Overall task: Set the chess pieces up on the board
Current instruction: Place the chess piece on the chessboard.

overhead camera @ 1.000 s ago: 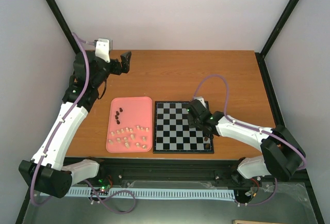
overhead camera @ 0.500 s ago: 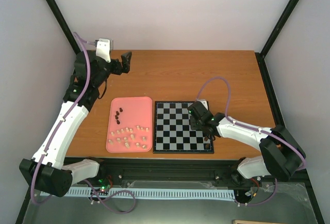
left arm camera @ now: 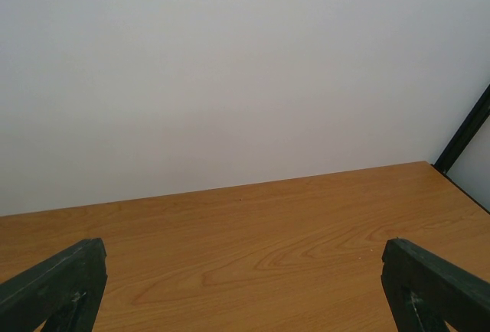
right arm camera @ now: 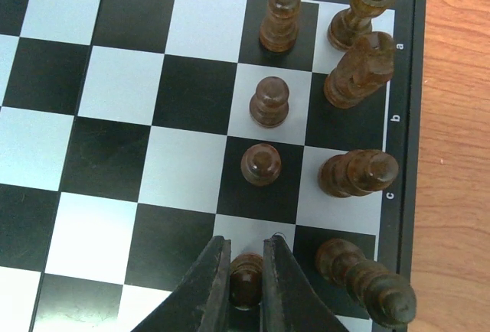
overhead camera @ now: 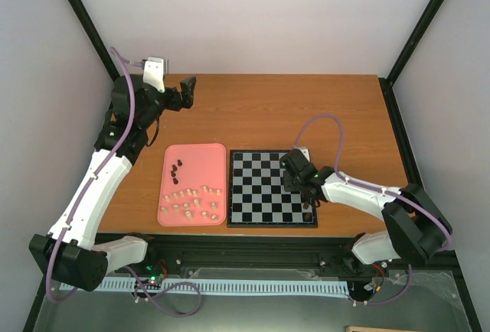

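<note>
Dark brown and glossy, a pawn (right arm camera: 246, 286) sits at the bottom centre of the right wrist view, pinched between the two black fingers of the right gripper (right arm camera: 246, 257), whose jaws are clenched on it. It hangs over the next square in a line of three dark pawns (right arm camera: 261, 164) running up the frame, probably to extend that rank. Right of them, along the board (right arm camera: 115, 79) edge, stand the dark back-rank pieces (right arm camera: 358, 68), with the rook (right arm camera: 366, 7) in the upper right corner.

Only this close view shows the grip and the squares. In the top view the right gripper (overhead camera: 306, 196) is a dark blur over the upper right part of the board (overhead camera: 260, 187).

The top view gives the stock instead: left of the board, the pink tray (overhead camera: 203, 160) holds scattered cream pieces (overhead camera: 191, 202) and four dark pieces (overhead camera: 176, 170) waiting to be placed.

Farther up, in the upper left of that frame, the left gripper (overhead camera: 184, 91) is raised over bare table (overhead camera: 306, 110), likely parked clear of the work. Its own camera confirms this: fingers (left arm camera: 61, 286) spread wide in the lower corners, jaws released and grasping nothing, with only wood and white wall ahead.
</note>
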Robot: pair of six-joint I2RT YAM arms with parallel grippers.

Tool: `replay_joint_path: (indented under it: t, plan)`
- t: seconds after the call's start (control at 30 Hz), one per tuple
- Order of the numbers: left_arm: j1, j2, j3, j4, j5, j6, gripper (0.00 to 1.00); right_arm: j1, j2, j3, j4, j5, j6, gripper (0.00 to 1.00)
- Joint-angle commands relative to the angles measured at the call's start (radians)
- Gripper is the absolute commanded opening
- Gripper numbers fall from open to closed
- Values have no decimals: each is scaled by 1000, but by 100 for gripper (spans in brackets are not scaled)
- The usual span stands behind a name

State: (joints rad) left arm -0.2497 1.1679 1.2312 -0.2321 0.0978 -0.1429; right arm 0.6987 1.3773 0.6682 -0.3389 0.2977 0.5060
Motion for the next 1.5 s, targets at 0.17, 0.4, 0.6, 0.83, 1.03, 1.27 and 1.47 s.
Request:
replay_joint_path:
  t: [0.17,0.4,0.6,0.83,1.03,1.27,1.47]
  plan:
    - [-3,-1,14,24,3,1,100,-26,34,-7,46,-3,2,5]
    - [-3,1,16,24,3,2,100,-30,40,-6,47,-12,-3,6]
    - [-3,1,14,23,3,1,100,-30,41,-4,39,-12,-3,8]
    - [-3,-2,14,22,3,2,100,-30,38,-3,35,-6,-1,13]
    - [-3,-1,14,22,4,2,100,-30,28,-2,25,5,-3,17]
    - [-4,3,16,21,5,2,100,-30,-14,-2,15,-2,-10,18]
    - [-3,-3,19,19,6,2,100,-28,-73,11,-6,-26,-35,20]
